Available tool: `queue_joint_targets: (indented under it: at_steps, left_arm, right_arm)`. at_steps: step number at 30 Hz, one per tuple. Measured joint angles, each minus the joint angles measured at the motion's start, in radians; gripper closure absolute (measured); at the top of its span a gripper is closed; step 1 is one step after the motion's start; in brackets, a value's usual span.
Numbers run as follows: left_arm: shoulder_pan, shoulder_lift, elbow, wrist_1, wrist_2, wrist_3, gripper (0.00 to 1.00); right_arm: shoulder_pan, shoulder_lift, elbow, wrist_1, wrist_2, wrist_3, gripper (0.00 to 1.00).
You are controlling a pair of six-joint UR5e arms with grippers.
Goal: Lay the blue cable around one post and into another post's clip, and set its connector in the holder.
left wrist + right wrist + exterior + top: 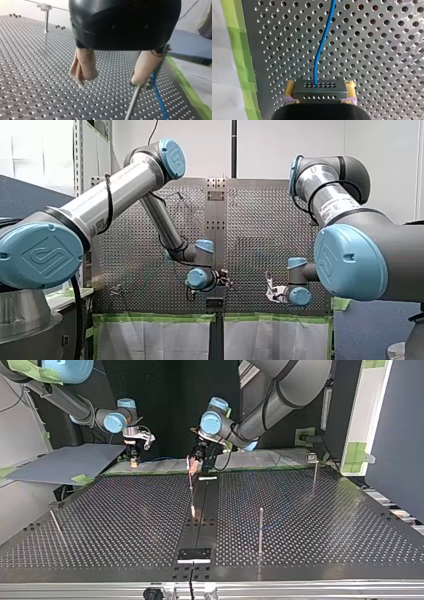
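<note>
A robotics laboratory is indicated: a perforated table edged with green tape, metal posts mounted on it.

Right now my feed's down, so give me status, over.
Right tool shut on connector. Left tool open, blue cable beside it. Thin metal rod close by too.
</note>
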Motion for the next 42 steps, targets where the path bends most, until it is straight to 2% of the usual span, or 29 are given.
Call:
queue_joint_targets:
  at_steps: [6, 12, 20, 38, 42]
  left_arm:
    - [-0.008, 0.0, 0.008, 0.009, 0.028, -0.029, 0.0]
    - [-0.016, 0.0, 0.022, 0.016, 0.032, -0.052, 0.0]
    - [-0.02, 0.0, 0.053, -0.018, 0.026, -0.055, 0.0]
    - [-0.025, 0.0, 0.054, -0.021, 0.023, -0.064, 0.0]
    - [-0.025, 0.0, 0.054, -0.022, 0.023, -0.064, 0.0]
  right_arm:
    - [0.0, 0.0, 0.0, 0.0, -0.004, 0.0, 1.0]
    - [0.0, 0.001, 0.0, 0.002, -0.005, 0.0, 1.0]
    - [0.0, 0.002, 0.0, 0.0, -0.005, 0.001, 1.0]
    - [-0.002, 0.004, 0.0, 0.002, -0.005, 0.003, 1.0]
    - [-0.006, 0.004, 0.0, 0.003, -0.004, 0.008, 1.0]
